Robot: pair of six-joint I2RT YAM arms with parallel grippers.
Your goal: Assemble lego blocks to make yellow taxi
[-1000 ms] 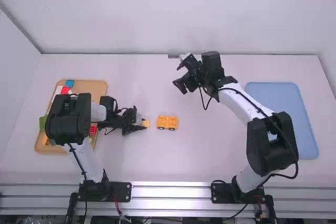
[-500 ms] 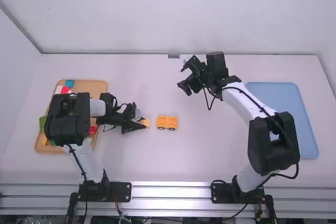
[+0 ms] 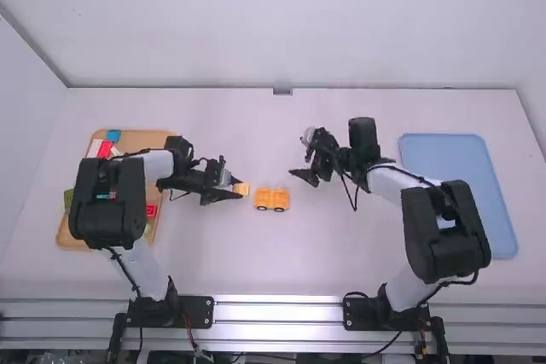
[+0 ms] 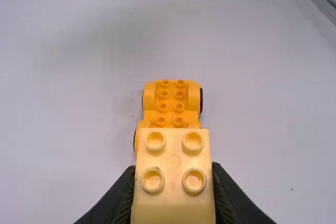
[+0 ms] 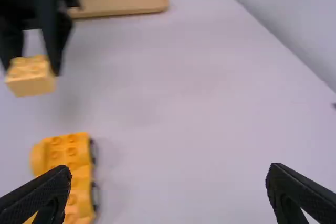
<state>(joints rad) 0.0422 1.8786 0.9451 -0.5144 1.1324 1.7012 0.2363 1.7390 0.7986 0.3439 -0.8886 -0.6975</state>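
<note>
Pale-yellow plastic block [image 4: 175, 182] is gripped by left fingers [image 4: 118, 200], now nearer orange-yellow wheeled base [image 3: 272, 200] just ahead; right fingers [image 5: 39, 198], wide apart, empty, brought closer; stacking seemingly being prepared.

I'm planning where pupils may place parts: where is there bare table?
Bare table lies between the yellow car base and the arm mounts, also between it and the far wall. Crowded: beside the car base, the left tool holds a yellow block; opposite, the open right tool hangs. The wooden tray holds blocks.
</note>
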